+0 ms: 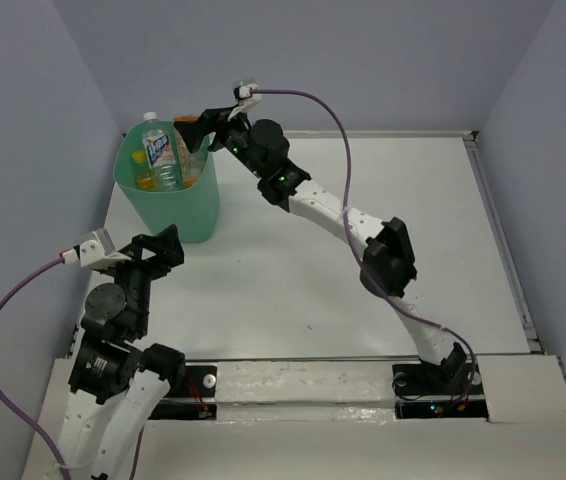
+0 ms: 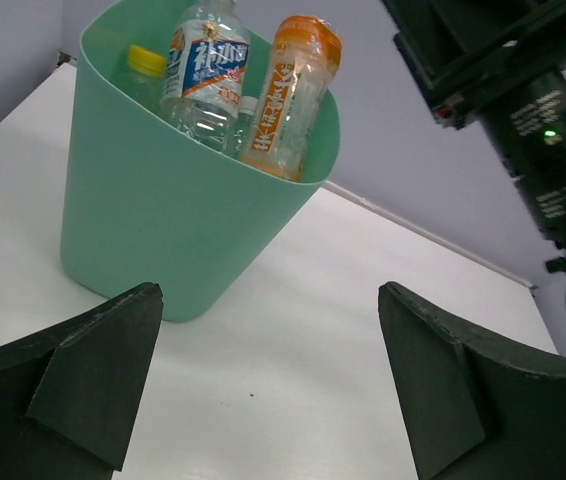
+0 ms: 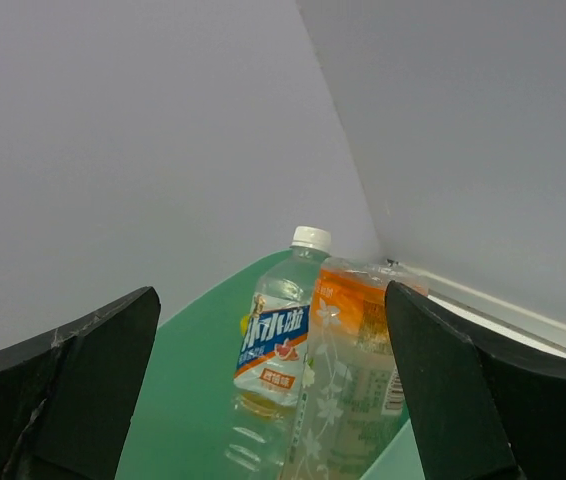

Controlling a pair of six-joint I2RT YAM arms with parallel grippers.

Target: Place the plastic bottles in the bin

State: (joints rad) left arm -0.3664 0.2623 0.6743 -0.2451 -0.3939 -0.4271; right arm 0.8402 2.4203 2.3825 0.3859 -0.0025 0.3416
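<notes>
On your white table (image 1: 363,280), far-left: the mint bin (image 1: 178,215), clear plastic bottles (image 1: 163,160) standing inside.
The bin is smooth, tapered and rounded-square, close to the corner walls (image 1: 23,150); a blue-labelled bottle (image 2: 206,70) and an orange-labelled bottle (image 2: 288,95) top its rim, a yellow cap (image 2: 145,62) sits below it. Your right hand (image 1: 201,128) hangs wide over it; your left hand (image 2: 269,370) is wide too, short of it.

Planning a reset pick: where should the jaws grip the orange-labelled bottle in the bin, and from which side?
Grip the orange-labelled bottle on its upper end, the part that rises above the rim of the bin, coming down from above. It stands nearly upright, leaning slightly. The bin wall and the blue-labelled bottle crowd its lower body, so only the top looks free.
</notes>
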